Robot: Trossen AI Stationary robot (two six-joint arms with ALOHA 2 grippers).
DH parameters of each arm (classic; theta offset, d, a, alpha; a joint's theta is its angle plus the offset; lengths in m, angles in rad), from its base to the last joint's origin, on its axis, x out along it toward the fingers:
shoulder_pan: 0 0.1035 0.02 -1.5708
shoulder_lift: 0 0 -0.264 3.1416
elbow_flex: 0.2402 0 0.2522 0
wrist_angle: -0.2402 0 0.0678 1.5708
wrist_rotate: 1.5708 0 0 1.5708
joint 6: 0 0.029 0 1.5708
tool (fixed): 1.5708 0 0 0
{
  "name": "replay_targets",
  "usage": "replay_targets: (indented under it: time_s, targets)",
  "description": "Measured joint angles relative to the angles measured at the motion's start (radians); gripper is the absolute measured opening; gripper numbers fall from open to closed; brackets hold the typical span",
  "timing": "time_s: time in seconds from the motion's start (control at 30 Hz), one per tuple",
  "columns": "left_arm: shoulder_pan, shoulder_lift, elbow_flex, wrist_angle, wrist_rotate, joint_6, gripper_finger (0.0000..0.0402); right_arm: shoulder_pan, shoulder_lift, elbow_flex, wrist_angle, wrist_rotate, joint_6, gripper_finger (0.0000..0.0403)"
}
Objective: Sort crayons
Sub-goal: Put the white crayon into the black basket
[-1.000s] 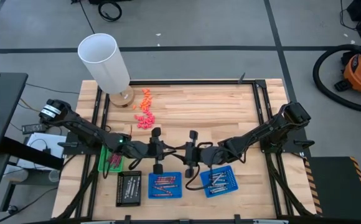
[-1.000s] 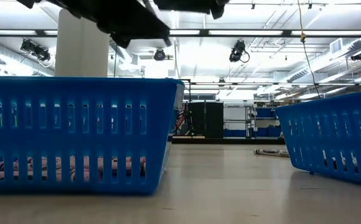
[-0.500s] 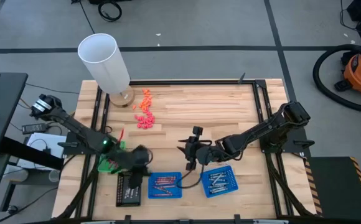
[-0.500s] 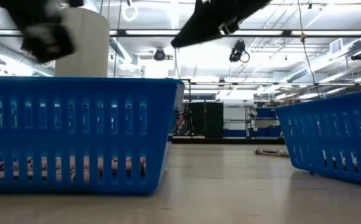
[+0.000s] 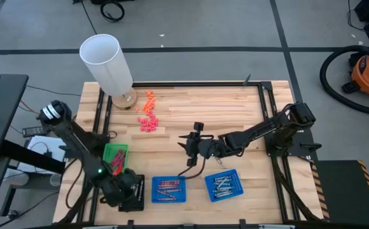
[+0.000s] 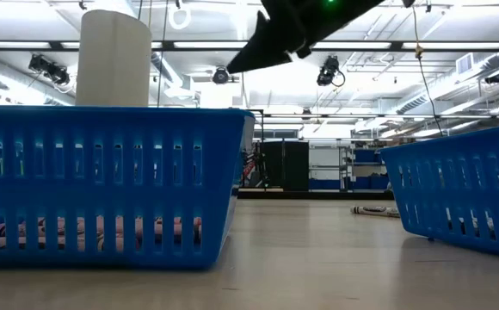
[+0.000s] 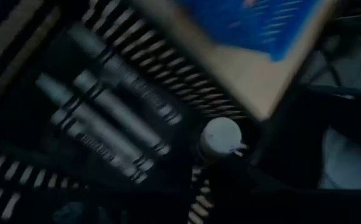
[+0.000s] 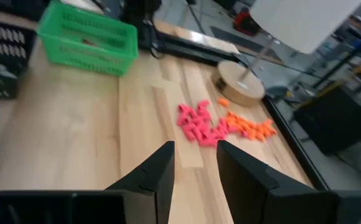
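Facing the pink pieces [image 8: 199, 126] straight ahead, the right jaws [image 8: 193, 168] stand open and empty for a pick; left jaws' [image 5: 122, 191] state I cannot tell, above the black tray [image 5: 133, 202].

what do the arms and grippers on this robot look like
Both arms are dark, near-black jointed links. The left arm has a pale round cap at its shoulder and a small green light near the wrist. The right gripper has two flat, dark, pointed fingers. A black cable trails beneath the right arm.
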Motion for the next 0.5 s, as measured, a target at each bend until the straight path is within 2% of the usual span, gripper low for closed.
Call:
replay_targets:
  time_s: [0.23,0.5]
  targets:
    - [-0.024,0.091,0.000,-0.005,0.000,-0.110,0.0050,-0.040,0.000,0.000,0.084,-0.119,-0.029,0.0131]
    - [-0.019,0.098,0.000,-0.053,-0.022,-0.122,0.0073,-0.063,0.000,0.000,0.100,-0.180,-0.036,0.0131]
